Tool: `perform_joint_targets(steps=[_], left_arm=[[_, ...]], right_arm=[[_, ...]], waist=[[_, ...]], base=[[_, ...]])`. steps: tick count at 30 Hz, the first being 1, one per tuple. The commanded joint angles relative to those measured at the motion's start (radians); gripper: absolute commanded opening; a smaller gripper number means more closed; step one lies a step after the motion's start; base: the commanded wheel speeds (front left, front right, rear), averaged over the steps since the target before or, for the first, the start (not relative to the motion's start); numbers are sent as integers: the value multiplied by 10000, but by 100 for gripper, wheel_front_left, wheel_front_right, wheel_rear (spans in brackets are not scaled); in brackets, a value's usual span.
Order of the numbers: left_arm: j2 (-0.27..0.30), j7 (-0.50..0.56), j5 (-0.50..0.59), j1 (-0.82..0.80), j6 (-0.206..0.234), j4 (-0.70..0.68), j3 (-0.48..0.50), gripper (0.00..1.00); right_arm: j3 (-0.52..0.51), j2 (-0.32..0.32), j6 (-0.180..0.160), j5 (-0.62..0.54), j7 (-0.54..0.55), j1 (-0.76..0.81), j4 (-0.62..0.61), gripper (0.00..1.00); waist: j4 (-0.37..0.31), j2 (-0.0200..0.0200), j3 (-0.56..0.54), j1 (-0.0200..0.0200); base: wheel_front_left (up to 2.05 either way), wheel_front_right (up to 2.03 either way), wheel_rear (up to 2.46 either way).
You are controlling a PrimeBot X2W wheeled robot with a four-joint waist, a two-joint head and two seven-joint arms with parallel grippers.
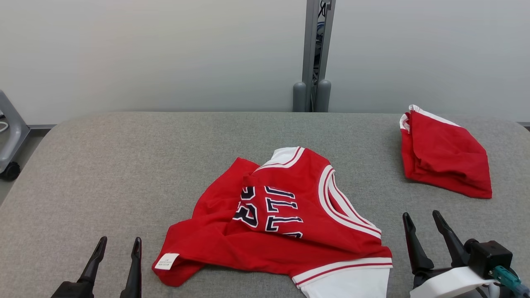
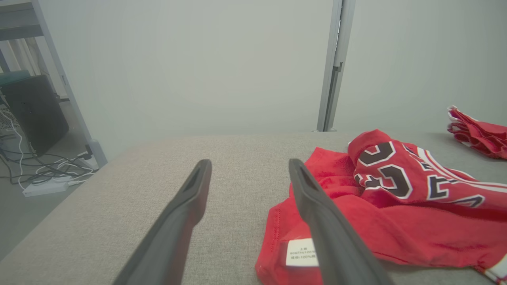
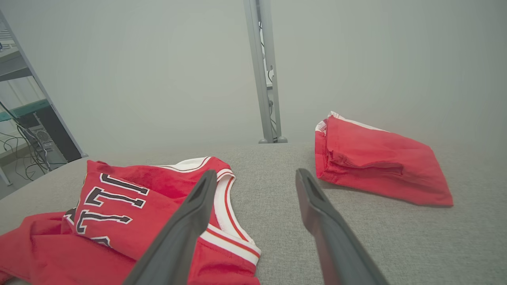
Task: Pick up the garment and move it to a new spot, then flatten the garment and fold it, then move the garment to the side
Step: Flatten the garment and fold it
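Jersey (image 1: 248,248) lettering partly under fold

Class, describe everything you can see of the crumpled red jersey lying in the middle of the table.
The red jersey looks like a soft knit. It is sleeveless, with white-and-red striped trim at neck and armholes, dark white-edged lettering and a white care label at its near-left corner. It lies crumpled and partly folded over itself, not flat, on the grey fabric table.

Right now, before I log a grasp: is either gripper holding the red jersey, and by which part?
Nothing is held. The left gripper and right gripper both stand open with nothing between their fingers; the crumpled red jersey lies loose on the table.
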Motion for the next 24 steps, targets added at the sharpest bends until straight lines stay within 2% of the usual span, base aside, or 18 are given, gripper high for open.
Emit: perform_joint_targets(steps=[1,24], left_arm=[[29,-53,-46,60,-43,-15,7,100],[34,-53,-109,131,-60,-61,-2,100]], right_arm=[[-29,-18,1,-89,-11,26,24,100],[19,-76,1,-70,-11,-42,237,100]], waist=[[5,0,0,0],[-28,0,-23,0]], base=[[0,0,0],[0,0,0]])
